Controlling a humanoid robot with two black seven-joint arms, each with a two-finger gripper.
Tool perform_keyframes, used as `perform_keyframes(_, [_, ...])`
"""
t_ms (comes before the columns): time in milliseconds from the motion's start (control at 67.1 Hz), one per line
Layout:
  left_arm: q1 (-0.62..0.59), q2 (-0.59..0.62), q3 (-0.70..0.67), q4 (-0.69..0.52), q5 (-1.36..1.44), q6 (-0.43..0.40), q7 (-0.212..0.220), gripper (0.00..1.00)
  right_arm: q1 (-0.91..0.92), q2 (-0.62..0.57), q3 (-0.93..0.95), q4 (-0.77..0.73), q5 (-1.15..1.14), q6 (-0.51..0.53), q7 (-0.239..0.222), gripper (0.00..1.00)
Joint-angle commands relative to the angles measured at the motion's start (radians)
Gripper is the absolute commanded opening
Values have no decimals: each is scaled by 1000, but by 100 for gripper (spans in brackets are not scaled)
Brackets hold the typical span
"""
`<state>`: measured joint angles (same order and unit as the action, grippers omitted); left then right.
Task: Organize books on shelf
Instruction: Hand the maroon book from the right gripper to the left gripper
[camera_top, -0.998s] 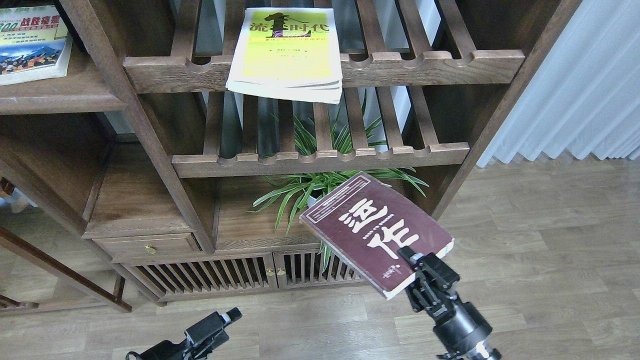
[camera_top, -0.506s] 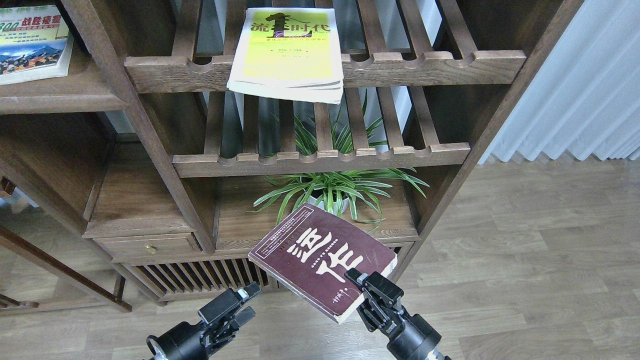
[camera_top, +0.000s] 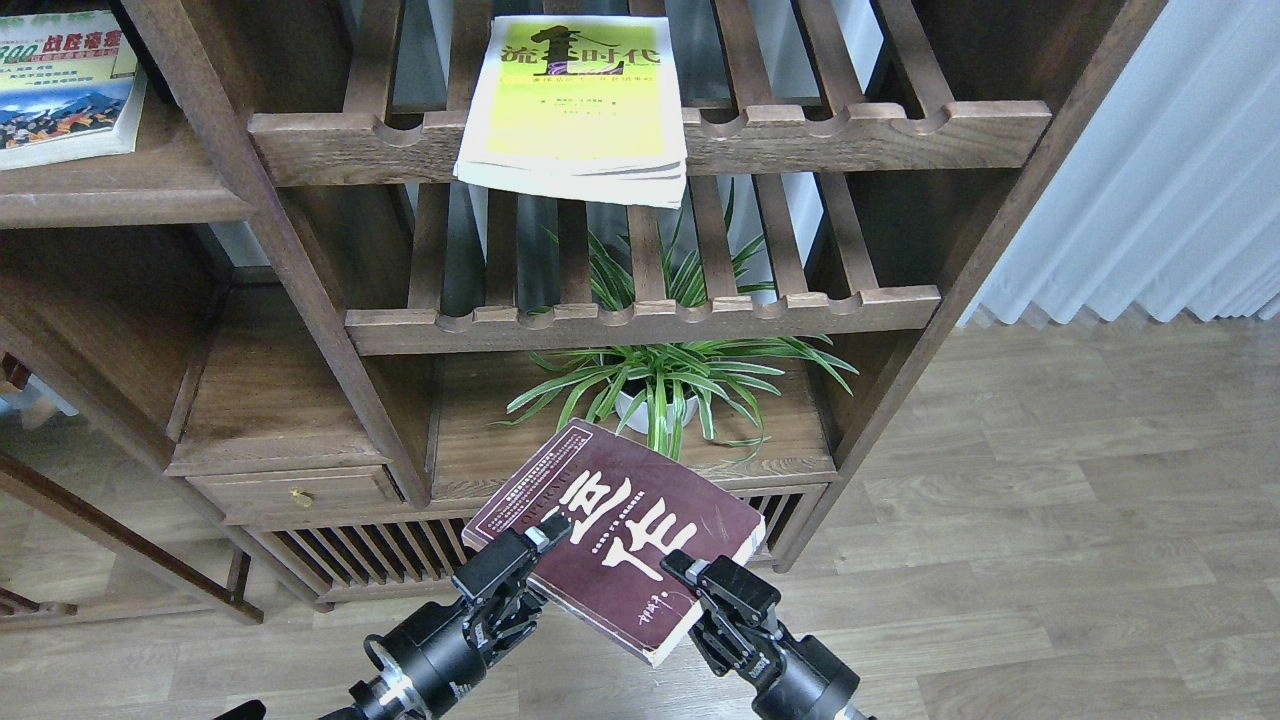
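Note:
My right gripper (camera_top: 688, 583) is shut on the near corner of the thick maroon book (camera_top: 610, 530) and holds it tilted, low in front of the bookcase. My left gripper (camera_top: 533, 568) is at the book's left edge. Its upper finger (camera_top: 520, 555) lies over the cover and the jaws look open. The yellow-and-white book (camera_top: 575, 105) lies flat on the upper slatted rack, overhanging its front rail. The white-green "300" book (camera_top: 60, 85) lies on the solid plank shelf (camera_top: 120, 195) at the upper left.
A potted spider plant (camera_top: 665, 385) stands on the low board just behind the maroon book. Two slatted racks (camera_top: 640, 315) with notched rails are above it. A drawer (camera_top: 295, 492) and slatted cabinet doors sit lower left. A white curtain (camera_top: 1150, 170) hangs on the right.
My right gripper has carried the maroon book down and to the left. My left gripper has risen from the lower edge and reached the book's left edge.

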<state>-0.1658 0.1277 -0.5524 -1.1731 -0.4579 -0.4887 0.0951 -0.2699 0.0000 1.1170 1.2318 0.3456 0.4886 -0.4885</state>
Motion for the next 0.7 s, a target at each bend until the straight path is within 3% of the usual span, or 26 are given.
perform_keyframes(0, [-27,-49,-11,46,1,0,-1,99,8,0,-5,15,3,0,0,0])
perform_keyframes(253, [-49,-126,-130,79,1,0,-3,98,8,0,-45,11,0,0,0,1])
perform_keyframes(685, [-29,-117,-136,92,1,0,0,95,5,0,-51,-17,-7,0,0,1])
